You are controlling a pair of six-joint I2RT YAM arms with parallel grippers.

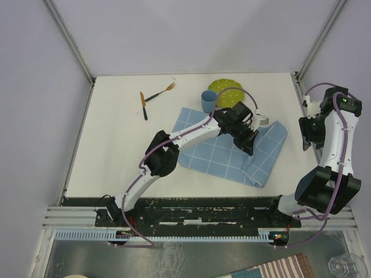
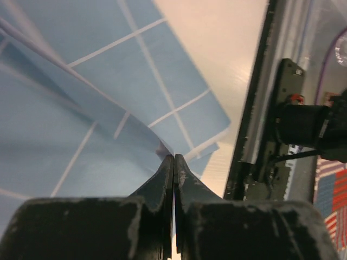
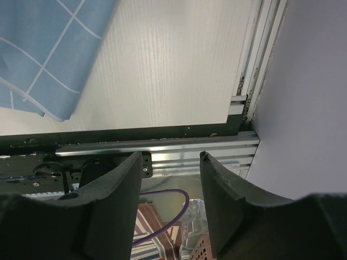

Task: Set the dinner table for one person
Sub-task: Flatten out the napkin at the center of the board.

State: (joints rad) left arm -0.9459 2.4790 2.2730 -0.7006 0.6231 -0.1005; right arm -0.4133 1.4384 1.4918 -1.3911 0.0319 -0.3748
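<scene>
No writing, label, brand, number or sign is legible on anything in these views.

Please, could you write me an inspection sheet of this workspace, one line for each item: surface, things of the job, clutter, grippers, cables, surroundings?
Surface: white dinner table, matte, no spills seen.
Job's things: light-blue grid cloth in the middle, rumpled; green plate and blue cup just beyond its far edge; knife and fork far left, off the cloth.
Clutter: nothing seen.
Grippers: left gripper shut on a cloth edge; right gripper open, empty, near the table's right edge.
Cables: purple cables along both arms, none caught.
Surroundings: grey walls, metal frame; striped fabric and clear glass below the near edge.
</scene>
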